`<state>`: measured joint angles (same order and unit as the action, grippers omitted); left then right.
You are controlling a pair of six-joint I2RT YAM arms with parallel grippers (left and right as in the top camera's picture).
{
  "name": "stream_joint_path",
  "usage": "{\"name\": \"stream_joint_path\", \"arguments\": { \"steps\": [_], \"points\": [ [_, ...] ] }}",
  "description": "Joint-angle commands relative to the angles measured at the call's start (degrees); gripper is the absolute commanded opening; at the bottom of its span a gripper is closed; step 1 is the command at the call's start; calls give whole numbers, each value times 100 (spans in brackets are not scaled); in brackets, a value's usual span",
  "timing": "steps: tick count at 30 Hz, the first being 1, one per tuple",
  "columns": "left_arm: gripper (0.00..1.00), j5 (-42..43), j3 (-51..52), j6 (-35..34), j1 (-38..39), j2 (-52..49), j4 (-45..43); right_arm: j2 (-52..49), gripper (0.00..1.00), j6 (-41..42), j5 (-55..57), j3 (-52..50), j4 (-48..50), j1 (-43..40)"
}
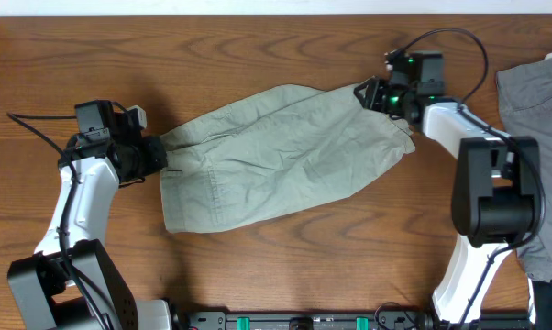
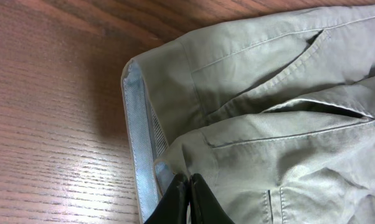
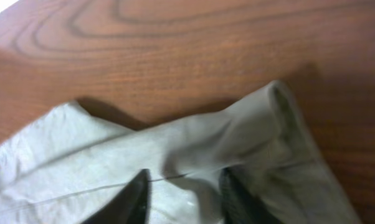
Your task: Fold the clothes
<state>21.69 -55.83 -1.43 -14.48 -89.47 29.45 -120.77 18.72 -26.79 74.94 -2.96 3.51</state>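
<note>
Pale khaki-green wrinkly cotton shorts (image 1: pixel 276 156) on wood-grain table (image 1: pixel 285 266); L gripper (image 2: pixel 187 182) clamped on waistband (image 2: pixel 141 124), R gripper (image 3: pixel 186 179) apart astride leg hem (image 3: pixel 281 106); grey garment (image 1: pixel 537 101) at right edge.

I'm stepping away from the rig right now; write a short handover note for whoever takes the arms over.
The left gripper is shut on the waistband edge of the pale khaki-green cotton shorts.
The right gripper sits astride the leg hem, jaws apart, not clamped.
The shorts lie spread and wrinkled on the wooden table, waistband at the left arm, legs at the right.
Done: both ends reached.
Left: the fold itself, then smoothing.
</note>
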Motion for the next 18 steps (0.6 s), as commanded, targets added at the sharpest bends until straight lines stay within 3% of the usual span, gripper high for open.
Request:
{"name": "stream_joint_path", "arguments": {
  "steps": [1, 5, 11, 12, 15, 18],
  "points": [
    [6, 17, -7, 74, -24, 42, -9, -116, 24, 66, 330, 7, 31, 118],
    [6, 17, -7, 76, -24, 44, 13, -55, 1, 118, 321, 7, 15, 33],
    [5, 17, -7, 76, -24, 44, 0, 313, 2, -59, 83, 7, -39, -181],
    [6, 17, -7, 76, -24, 44, 0, 367, 8, -57, 85, 7, -76, -210],
    [6, 17, -7, 76, -24, 44, -2, 407, 50, -57, 107, 7, -127, -245],
    [6, 17, -7, 76, -24, 44, 0, 334, 60, -57, 455, 7, -229, -236]
  ]
}}
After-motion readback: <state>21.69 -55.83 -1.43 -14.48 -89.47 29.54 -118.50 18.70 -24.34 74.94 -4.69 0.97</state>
